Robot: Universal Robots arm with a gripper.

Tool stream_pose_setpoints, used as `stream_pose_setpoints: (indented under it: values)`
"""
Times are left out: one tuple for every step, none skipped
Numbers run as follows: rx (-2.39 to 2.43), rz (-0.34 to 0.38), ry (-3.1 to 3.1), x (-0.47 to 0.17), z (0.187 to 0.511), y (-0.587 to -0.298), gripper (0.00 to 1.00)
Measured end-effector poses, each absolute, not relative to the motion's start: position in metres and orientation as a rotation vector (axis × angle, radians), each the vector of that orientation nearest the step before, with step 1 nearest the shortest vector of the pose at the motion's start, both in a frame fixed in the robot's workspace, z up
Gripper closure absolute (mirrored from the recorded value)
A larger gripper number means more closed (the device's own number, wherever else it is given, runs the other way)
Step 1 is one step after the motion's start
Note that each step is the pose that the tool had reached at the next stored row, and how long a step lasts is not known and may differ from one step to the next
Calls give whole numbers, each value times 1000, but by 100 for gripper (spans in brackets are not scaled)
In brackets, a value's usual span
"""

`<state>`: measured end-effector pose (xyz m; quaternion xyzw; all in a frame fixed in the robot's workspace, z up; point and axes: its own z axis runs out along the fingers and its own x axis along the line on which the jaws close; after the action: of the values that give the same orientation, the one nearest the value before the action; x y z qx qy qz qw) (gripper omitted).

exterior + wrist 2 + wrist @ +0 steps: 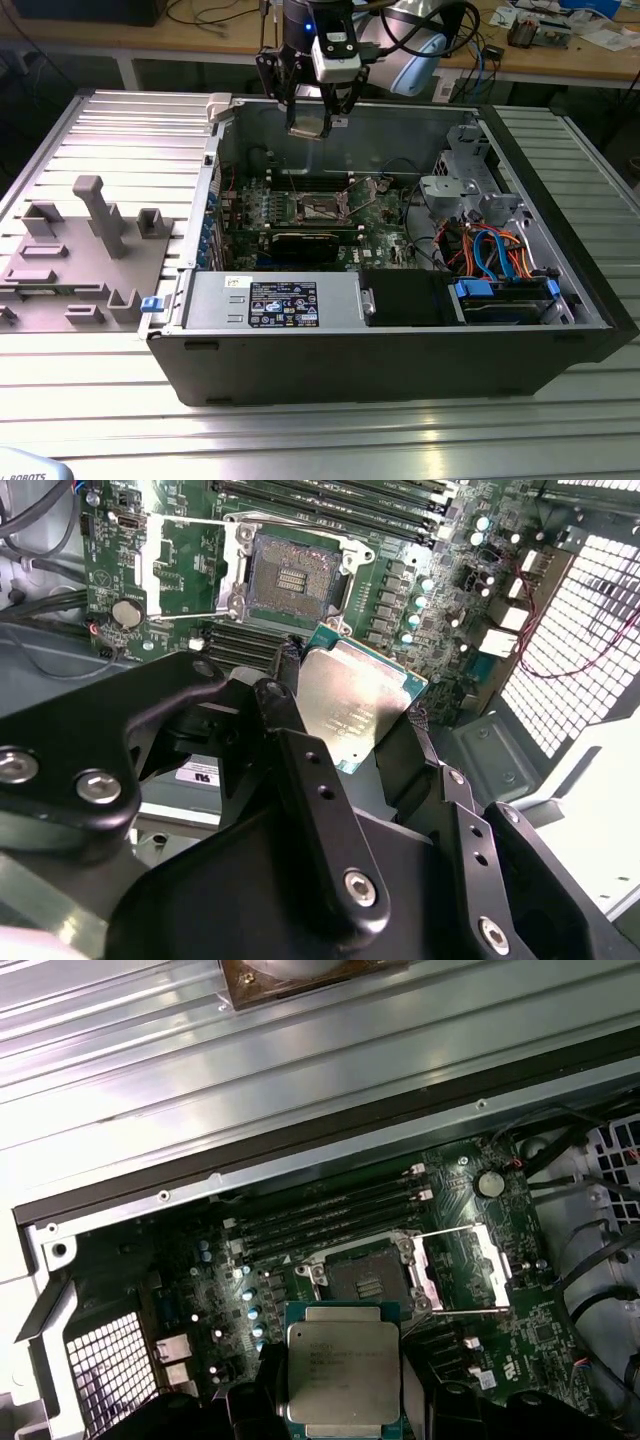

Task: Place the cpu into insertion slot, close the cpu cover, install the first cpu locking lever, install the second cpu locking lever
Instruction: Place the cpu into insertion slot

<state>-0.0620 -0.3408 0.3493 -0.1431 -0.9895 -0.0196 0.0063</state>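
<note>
Claw (310, 128) clenched on the cpu (307, 118), pinching it by two opposite edges, in front of the far wall of the computer case (350, 350). I'd judge the edge grip is meant to leave the chip's faces clear for seating. The case lies open side up on the ribbed surface (300, 440), so the motherboard (392, 225) faces the arm. Inside, a power supply (270, 300) sits against the near wall toward the exterior view's left; a drive cage (465, 185) and blue cables (490, 250) are toward the exterior view's right. In the first wrist view the insertion slot (365, 1280) is bare; the cpu cover (480, 1270) lies folded open beside it, presumably to let the chip in; the cpu is well apart from both.
</note>
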Motion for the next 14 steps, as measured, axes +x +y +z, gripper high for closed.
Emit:
stream_pose_setpoints:
  values:
    - [-457, -61, -3095, -62, 349, -341, 45]
    - [-466, -61, -3094, -62, 349, -341, 45]
    - [-472, -62, -3093, -62, 349, -341, 45]
    - [-478, -62, -3092, -62, 349, -341, 45]
    - [-483, -62, -3091, -62, 349, -341, 45]
    - [-489, -61, -3091, -62, 349, -341, 45]
    - [-497, -61, -3090, -62, 349, -341, 45]
    - [-502, -61, -3089, -62, 349, -341, 45]
    - [-509, -61, -3088, -62, 349, -341, 45]
    - [-514, -61, -3087, -62, 349, -341, 45]
    - [-520, -61, -3086, -62, 349, -341, 45]
    - [-525, -61, -3085, -62, 349, -341, 45]
    - [-532, -61, -3084, -62, 349, -341, 45]
    - [-540, -61, -3083, -62, 349, -341, 45]
